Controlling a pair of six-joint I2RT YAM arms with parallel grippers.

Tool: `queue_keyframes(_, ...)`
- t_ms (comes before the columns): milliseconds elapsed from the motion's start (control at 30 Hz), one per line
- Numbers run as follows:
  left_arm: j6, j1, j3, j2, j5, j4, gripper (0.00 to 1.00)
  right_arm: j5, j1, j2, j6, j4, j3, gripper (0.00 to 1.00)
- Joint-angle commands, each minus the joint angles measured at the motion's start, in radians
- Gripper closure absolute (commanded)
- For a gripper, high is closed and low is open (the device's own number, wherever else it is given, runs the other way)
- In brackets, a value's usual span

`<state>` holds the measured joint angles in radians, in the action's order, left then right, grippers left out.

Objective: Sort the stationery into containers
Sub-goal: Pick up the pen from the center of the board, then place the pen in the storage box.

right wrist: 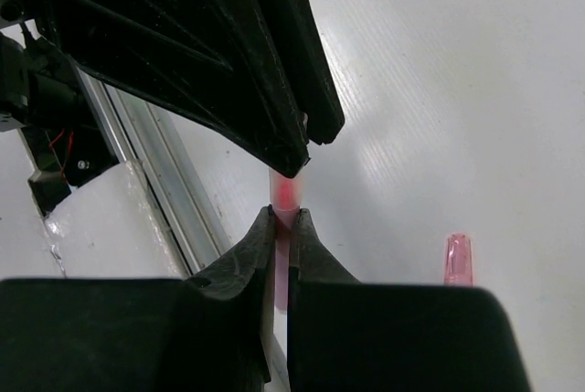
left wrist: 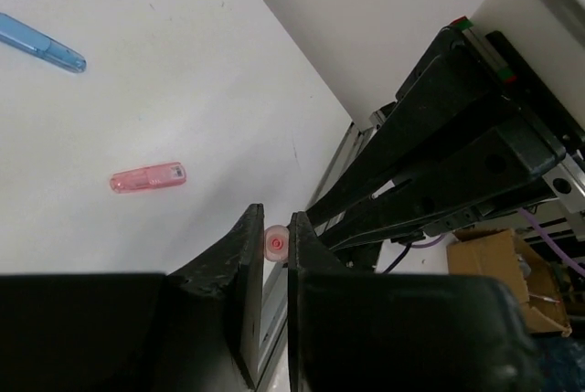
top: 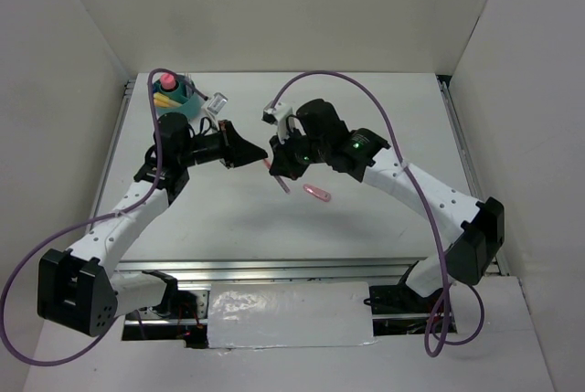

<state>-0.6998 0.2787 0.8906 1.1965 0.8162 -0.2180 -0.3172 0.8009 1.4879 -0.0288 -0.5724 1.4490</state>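
Both grippers hold one thin pink pen [right wrist: 287,191] between them above the table's middle. My left gripper [left wrist: 276,226] is shut on one end of it, whose round pink tip [left wrist: 276,243] shows between the fingertips. My right gripper [right wrist: 283,217] is shut on the pen's shaft, with the left gripper's black fingers [right wrist: 291,141] right above. In the top view the left gripper [top: 257,155] and right gripper [top: 278,164] meet tip to tip, and the pen [top: 282,182] sticks out below. A loose pink cap [top: 315,194] lies on the table; it also shows in both wrist views [left wrist: 148,178] [right wrist: 457,259].
A teal tub [top: 175,98] at the far left corner holds a yellow and a pink-topped item. My left wrist camera shows beside it. A blue translucent piece [left wrist: 41,43] lies on the table. White walls enclose the table on three sides.
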Motion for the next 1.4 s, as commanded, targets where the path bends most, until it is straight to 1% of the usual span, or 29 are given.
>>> queue_keyframes(0, -0.009, 0.005, 0.022, 0.014, 0.024, -0.038, 0.93, 0.012, 0.009, -0.002, -0.003, 0.011, 0.056, 1.00)
queue_keyframes(33, -0.009, 0.004, 0.022, 0.014, 0.023, -0.035, 1.00, 0.015, 0.009, -0.002, 0.000, 0.012, 0.054, 0.97)
queue_keyframes(100, -0.001, 0.004, 0.033, 0.014, 0.015, -0.026, 1.00, 0.020, 0.003, 0.003, 0.012, 0.008, 0.057, 0.85)
queue_keyframes(133, 0.012, 0.001, 0.047, 0.014, -0.001, -0.014, 1.00, 0.014, -0.005, 0.006, 0.016, -0.001, 0.065, 0.59)
queue_keyframes(167, 0.058, -0.007, 0.062, 0.014, -0.017, 0.008, 1.00, 0.003, -0.015, 0.005, 0.027, -0.007, 0.063, 0.43)
queue_keyframes(200, 0.090, -0.028, 0.111, 0.018, -0.038, 0.058, 1.00, -0.011, -0.047, -0.001, 0.027, -0.009, 0.057, 0.27)
queue_keyframes(233, 0.191, -0.041, 0.145, 0.023, -0.111, 0.099, 1.00, -0.041, -0.069, -0.015, 0.059, -0.009, 0.051, 0.23)
queue_keyframes(267, 0.257, -0.050, 0.177, 0.031, -0.165, 0.142, 1.00, -0.054, -0.090, -0.026, 0.078, 0.000, 0.045, 0.20)
queue_keyframes(300, 0.320, -0.073, 0.238, 0.047, -0.220, 0.201, 1.00, -0.069, -0.115, -0.032, 0.085, 0.005, 0.027, 0.19)
queue_keyframes(333, 0.441, -0.087, 0.258, 0.055, -0.320, 0.203, 1.00, -0.097, -0.159, -0.050, 0.095, 0.008, 0.021, 0.19)
queue_keyframes(367, 0.483, -0.099, 0.272, 0.060, -0.380, 0.191, 1.00, -0.109, -0.182, -0.057, 0.096, 0.015, 0.013, 0.18)
queue_keyframes(467, 0.580, -0.168, 0.300, 0.122, -0.530, 0.051, 1.00, -0.126, -0.241, -0.080, 0.096, 0.016, -0.010, 0.18)
queue_keyframes(500, 0.595, -0.203, 0.306, 0.141, -0.543, -0.039, 1.00, -0.131, -0.253, -0.083, 0.098, 0.017, -0.024, 0.18)
queue_keyframes(600, 0.626, -0.266, 0.353, 0.236, -0.558, -0.188, 1.00, -0.140, -0.284, -0.098, 0.098, 0.025, -0.055, 0.19)
queue_keyframes(667, 0.643, -0.276, 0.408, 0.317, -0.572, -0.245, 1.00, -0.148, -0.295, -0.100, 0.101, 0.029, -0.071, 0.18)
queue_keyframes(700, 0.646, -0.303, 0.432, 0.342, -0.572, -0.292, 1.00, -0.152, -0.302, -0.100, 0.102, 0.032, -0.076, 0.19)
queue_keyframes(733, 0.651, -0.311, 0.483, 0.401, -0.572, -0.303, 1.00, -0.155, -0.310, -0.101, 0.102, 0.034, -0.079, 0.19)
queue_keyframes(800, 0.672, -0.323, 0.550, 0.460, -0.578, -0.310, 1.00, -0.158, -0.318, -0.097, 0.102, 0.036, -0.085, 0.19)
queue_keyframes(833, 0.681, -0.325, 0.582, 0.515, -0.583, -0.305, 1.00, -0.158, -0.321, -0.097, 0.102, 0.032, -0.085, 0.19)
queue_keyframes(867, 0.687, -0.328, 0.635, 0.543, -0.591, -0.308, 1.00, -0.158, -0.328, -0.094, 0.102, 0.032, -0.084, 0.19)
queue_keyframes(900, 0.722, -0.334, 0.655, 0.567, -0.591, -0.314, 1.00, -0.163, -0.335, -0.092, 0.102, 0.032, -0.084, 0.19)
queue_keyframes(933, 0.726, -0.340, 0.697, 0.618, -0.589, -0.316, 1.00, -0.166, -0.338, -0.089, 0.102, 0.032, -0.084, 0.19)
queue_keyframes(1033, 0.711, -0.352, 0.763, 0.699, -0.595, -0.310, 1.00, -0.174, -0.353, -0.084, 0.105, 0.034, -0.088, 0.19)
queue_keyframes(1167, 0.737, -0.352, 0.797, 0.764, -0.604, -0.299, 1.00, -0.181, -0.371, -0.080, 0.113, 0.046, -0.111, 0.19)
queue_keyframes(1367, 0.760, -0.352, 0.818, 0.816, -0.627, -0.287, 1.00, -0.198, -0.387, -0.064, 0.116, 0.043, -0.105, 0.20)
